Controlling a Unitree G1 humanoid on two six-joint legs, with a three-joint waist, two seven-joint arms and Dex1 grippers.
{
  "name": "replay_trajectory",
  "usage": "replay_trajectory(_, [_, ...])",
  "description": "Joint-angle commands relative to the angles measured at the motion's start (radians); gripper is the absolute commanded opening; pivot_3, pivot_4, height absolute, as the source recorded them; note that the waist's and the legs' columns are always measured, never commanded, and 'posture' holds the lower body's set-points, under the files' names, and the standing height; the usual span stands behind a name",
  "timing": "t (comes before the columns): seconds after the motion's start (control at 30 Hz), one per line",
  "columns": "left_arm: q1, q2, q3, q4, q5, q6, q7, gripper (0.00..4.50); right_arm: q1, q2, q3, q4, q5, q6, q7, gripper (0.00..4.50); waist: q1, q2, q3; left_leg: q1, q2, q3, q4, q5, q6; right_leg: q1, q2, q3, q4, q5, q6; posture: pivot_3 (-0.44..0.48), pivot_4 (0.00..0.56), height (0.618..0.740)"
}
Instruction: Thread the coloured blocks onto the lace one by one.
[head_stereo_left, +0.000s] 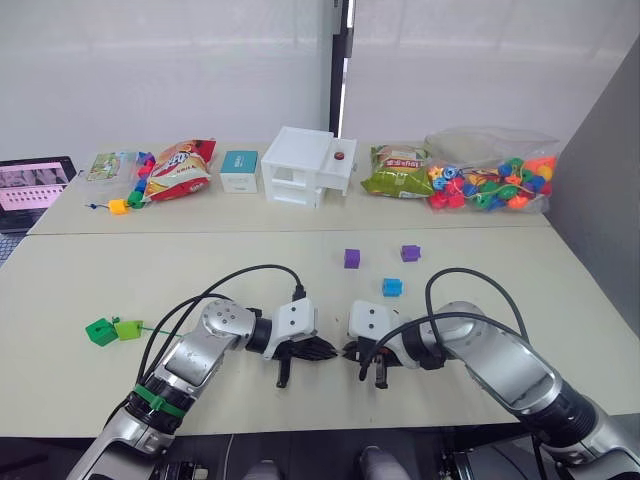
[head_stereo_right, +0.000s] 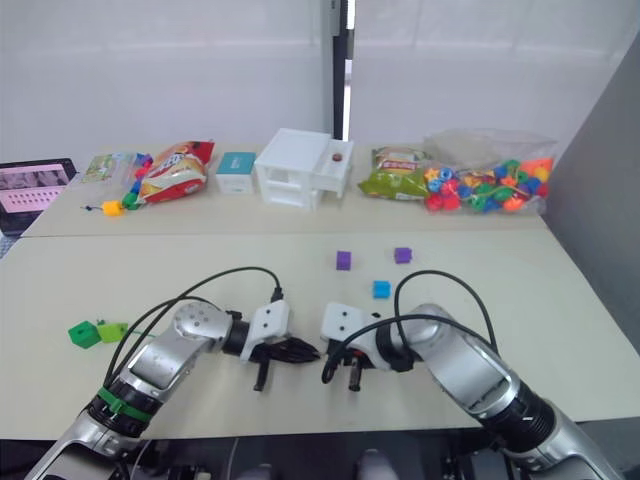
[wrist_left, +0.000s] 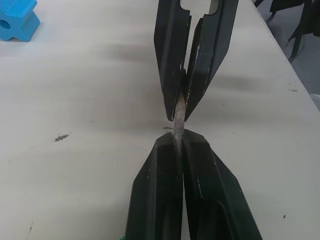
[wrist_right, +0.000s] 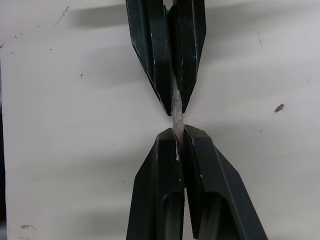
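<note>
Between facing tips, lace (wrist_left: 178, 120) needle bridges left end effector (wrist_left: 179, 145) and right end effector (wrist_right: 178, 136), both clamped on it.

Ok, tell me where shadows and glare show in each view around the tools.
Left eye view: bright backlit white wall behind, soft sheen on the beige table. Left wrist view: blurred dark shadows on the tabletop beside the left tool and right tool, both pinching the stiff pale lace tip. Right wrist view: similar soft shadow bands, no glare.
</note>
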Motion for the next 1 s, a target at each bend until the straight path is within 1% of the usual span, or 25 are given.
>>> replay_trajectory(0.03, [-0.020,0.004,0.029,-0.011,-0.015,0.005,0.010,0.01,0.016,-0.006,-0.007,-0.037,0.021,-0.005,0.002,0.00,0.000,0.000,0.000,0.000,0.000,0.000,0.000,0.000,0.000,0.000,0.000,0.000,0.000,0.000,0.000,0.000,0.150,0.740])
replay_trajectory(0.07, [-0.020,0.007,0.030,-0.012,-0.014,0.007,0.007,0.01,0.024,0.001,-0.018,-0.040,0.021,0.000,-0.014,0.00,0.000,0.000,0.000,0.000,0.000,0.000,0.000,0.000,0.000,0.000,0.000,0.000,0.000,0.000,0.000,0.000,0.150,0.740])
replay_trajectory(0.17, [-0.020,0.023,0.034,-0.018,-0.011,0.018,0.000,0.00,0.070,0.028,-0.095,-0.071,0.053,0.034,-0.057,1.04,0.001,0.000,0.000,0.000,0.000,0.000,0.000,0.000,0.000,0.000,0.000,0.000,0.000,0.000,0.000,0.000,0.150,0.740])
replay_trajectory(0.3, [-0.017,0.043,0.039,-0.024,-0.014,0.025,-0.004,0.00,0.139,0.029,-0.192,-0.126,0.094,0.081,-0.110,2.46,0.002,0.000,0.000,0.000,0.000,0.000,0.000,0.000,0.000,0.000,0.000,0.000,0.000,0.000,0.000,0.000,0.150,0.740])
replay_trajectory(0.37, [-0.012,0.058,0.046,-0.029,-0.015,0.030,-0.005,0.00,0.230,0.041,-0.321,-0.182,0.125,0.133,-0.159,3.14,0.007,0.000,0.000,0.000,0.000,0.000,0.000,0.000,0.000,0.000,0.000,0.000,0.000,0.000,0.000,0.000,0.150,0.740])
replay_trajectory(0.4, [-0.009,0.063,0.050,-0.032,-0.016,0.031,-0.006,0.00,0.262,0.048,-0.365,-0.201,0.136,0.154,-0.180,3.45,0.011,0.000,0.000,0.000,0.000,-0.001,0.000,0.000,0.000,0.000,0.000,0.000,0.000,0.000,0.000,0.000,0.150,0.740])
replay_trajectory(0.5, [0.002,0.075,0.061,-0.040,-0.023,0.045,-0.003,0.00,0.354,0.108,-0.519,-0.232,0.157,0.193,-0.262,4.47,0.017,0.000,0.000,0.000,0.000,0.000,0.000,0.000,0.000,0.000,0.000,0.000,0.000,0.000,0.000,0.000,0.150,0.740])
replay_trajectory(0.6, [0.014,0.080,0.065,-0.045,-0.025,0.050,0.003,0.00,0.374,0.185,-0.626,-0.191,0.128,0.173,-0.380,4.47,0.016,0.000,0.000,0.000,0.000,0.000,0.000,0.000,0.000,0.000,0.000,0.000,0.000,0.000,0.000,0.000,0.150,0.740])
replay_trajectory(0.7, [0.022,0.080,0.066,-0.054,-0.027,0.056,0.008,0.00,0.371,0.240,-0.677,-0.137,0.103,0.134,-0.473,4.47,0.016,0.000,0.000,0.001,0.000,0.000,0.000,0.000,0.000,0.001,0.000,0.001,0.000,0.000,0.000,0.000,0.150,0.740])
replay_trajectory(0.77, [0.028,0.078,0.066,-0.065,-0.029,0.062,0.011,0.00,0.343,0.293,-0.709,-0.079,0.077,0.097,-0.556,4.47,0.016,0.000,0.000,0.002,0.000,0.000,0.000,0.000,0.000,0.001,0.000,0.001,0.000,0.000,0.000,0.000,0.150,0.740])
replay_trajectory(0.83, [0.030,0.075,0.063,-0.072,-0.028,0.067,0.014,0.00,0.306,0.330,-0.706,0.009,0.047,0.027,-0.616,4.47,0.013,0.000,0.000,0.002,0.000,0.001,0.000,0.000,0.000,0.001,0.000,0.001,0.000,0.000,0.000,0.000,0.150,0.740])
replay_trajectory(0.93, [0.032,0.072,0.058,-0.079,-0.026,0.073,0.018,0.00,0.185,0.396,-0.709,0.189,0.024,-0.070,-0.701,4.47,0.001,0.000,0.000,0.002,0.000,0.001,-0.001,0.000,0.000,0.001,0.000,0.001,0.000,0.000,0.000,0.000,0.150,0.740])
replay_trajectory(1.0, [0.034,0.072,0.058,-0.085,-0.025,0.076,0.019,0.00,0.108,0.422,-0.714,0.301,0.022,-0.110,-0.732,4.47,-0.004,0.001,0.000,0.002,0.000,0.001,-0.001,0.000,-0.001,0.001,0.001,0.001,0.001,0.000,0.000,0.000,0.150,0.740])
